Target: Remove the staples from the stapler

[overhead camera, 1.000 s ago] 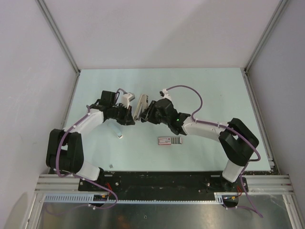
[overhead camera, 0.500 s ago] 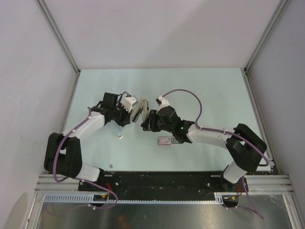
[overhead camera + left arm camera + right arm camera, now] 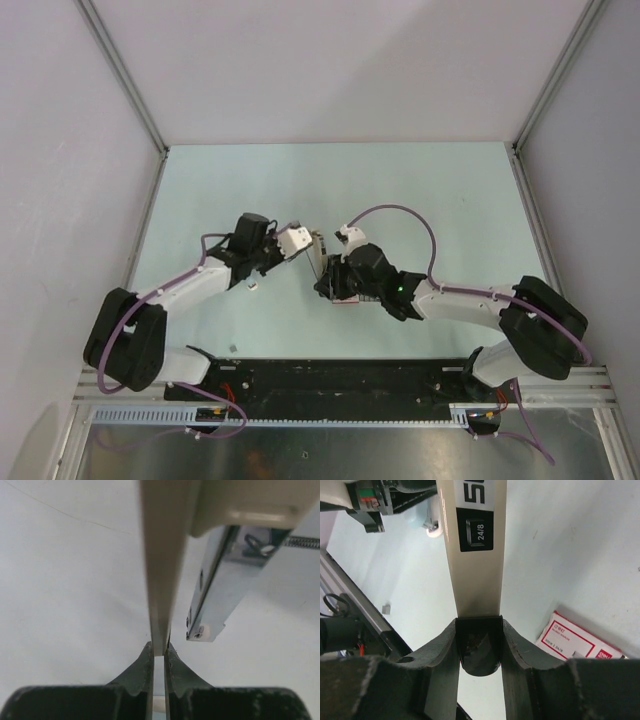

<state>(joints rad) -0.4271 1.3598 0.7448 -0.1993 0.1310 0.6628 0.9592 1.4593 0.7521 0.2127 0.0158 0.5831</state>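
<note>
The stapler (image 3: 318, 260) is held off the table between both grippers, its body cream-coloured with a black end. In the right wrist view its cream top (image 3: 476, 555) bears a "24/8" label, and my right gripper (image 3: 479, 647) is shut on its black end (image 3: 479, 645). In the left wrist view my left gripper (image 3: 159, 650) is shut on a thin cream edge (image 3: 160, 580) of the stapler. The silver metal staple channel (image 3: 215, 595) hangs open beside it, with a spring (image 3: 305, 541) showing. From above, the left gripper (image 3: 308, 244) and the right gripper (image 3: 328, 278) face each other.
A flat red-and-white packet (image 3: 575, 642) lies on the table just right of my right gripper, partly hidden under it in the top view (image 3: 344, 300). A small white piece (image 3: 252, 287) lies near the left arm. A dark speck (image 3: 232, 348) lies by the near edge.
The right gripper has moved nearer and to the right with the stapler held between both grippers. The right gripper now sits over the packet.
</note>
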